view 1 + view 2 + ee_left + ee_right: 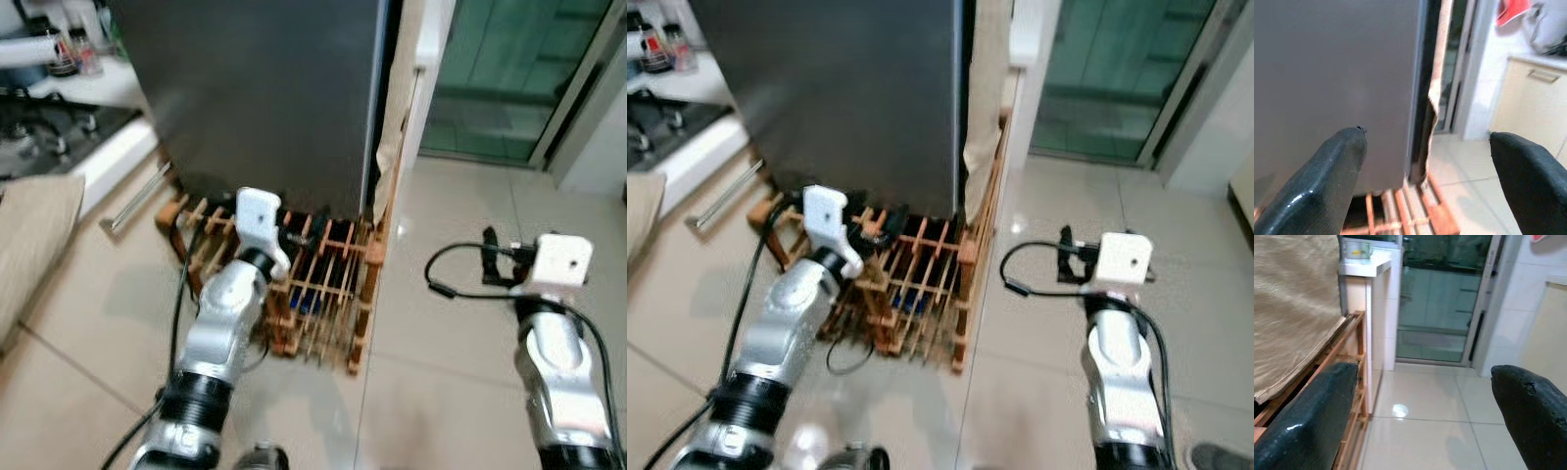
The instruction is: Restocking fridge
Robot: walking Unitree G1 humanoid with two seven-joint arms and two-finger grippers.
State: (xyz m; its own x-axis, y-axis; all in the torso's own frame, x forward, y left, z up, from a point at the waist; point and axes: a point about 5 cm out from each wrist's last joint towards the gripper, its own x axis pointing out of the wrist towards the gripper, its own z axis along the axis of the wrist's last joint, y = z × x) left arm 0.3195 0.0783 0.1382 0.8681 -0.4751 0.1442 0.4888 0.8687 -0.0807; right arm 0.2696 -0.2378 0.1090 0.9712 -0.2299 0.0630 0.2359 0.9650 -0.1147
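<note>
Dark grey steel fridge door [265, 98] stands shut above a wooden slatted rack [323, 284] in the head views; both wrist views show spread, empty jaws; the heavy, stiff door likely pulls from its right edge.

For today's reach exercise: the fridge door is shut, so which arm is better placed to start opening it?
Probably the left. The left tool is open, raised over the wooden rack and facing the fridge door. The right tool, also open, hangs over bare floor tiles beside the fridge.
</note>
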